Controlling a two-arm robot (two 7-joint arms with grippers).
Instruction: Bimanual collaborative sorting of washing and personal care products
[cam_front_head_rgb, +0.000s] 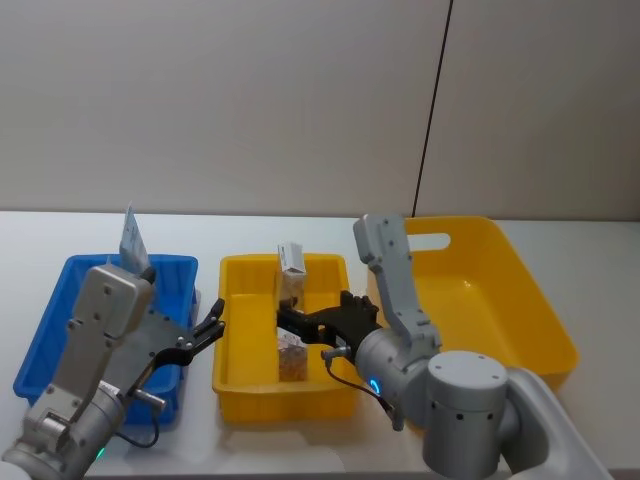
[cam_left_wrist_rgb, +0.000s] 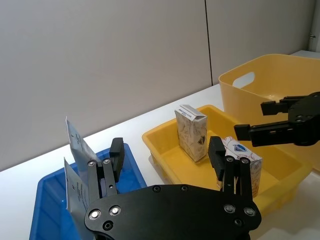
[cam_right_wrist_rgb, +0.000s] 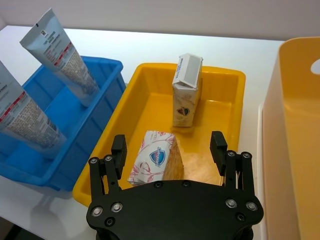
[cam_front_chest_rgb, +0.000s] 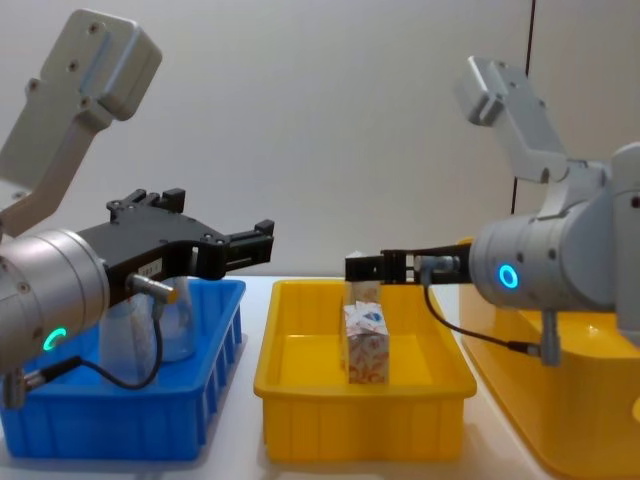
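Observation:
Two small white cartons are in the middle yellow bin (cam_front_head_rgb: 235, 330): one upright at the back (cam_front_head_rgb: 292, 262) (cam_right_wrist_rgb: 186, 90), and one with a red pattern and blue mark (cam_right_wrist_rgb: 155, 157) (cam_front_chest_rgb: 365, 345) nearer the front. My right gripper (cam_right_wrist_rgb: 168, 147) (cam_front_head_rgb: 292, 322) hangs open just above the patterned carton, touching nothing. Two pale squeeze tubes (cam_right_wrist_rgb: 62, 55) (cam_right_wrist_rgb: 25, 115) lean in the blue bin (cam_front_head_rgb: 60, 320). The left gripper (cam_left_wrist_rgb: 166, 155) (cam_front_head_rgb: 212, 325) is open and empty, raised over the blue bin's right edge and pointing toward the yellow bin.
A large yellow tub (cam_front_head_rgb: 500, 290) with a handle slot stands at the right, close beside the middle bin. All three containers sit in a row on a white table (cam_front_head_rgb: 250, 225) against a grey wall. The two grippers face each other across the middle bin.

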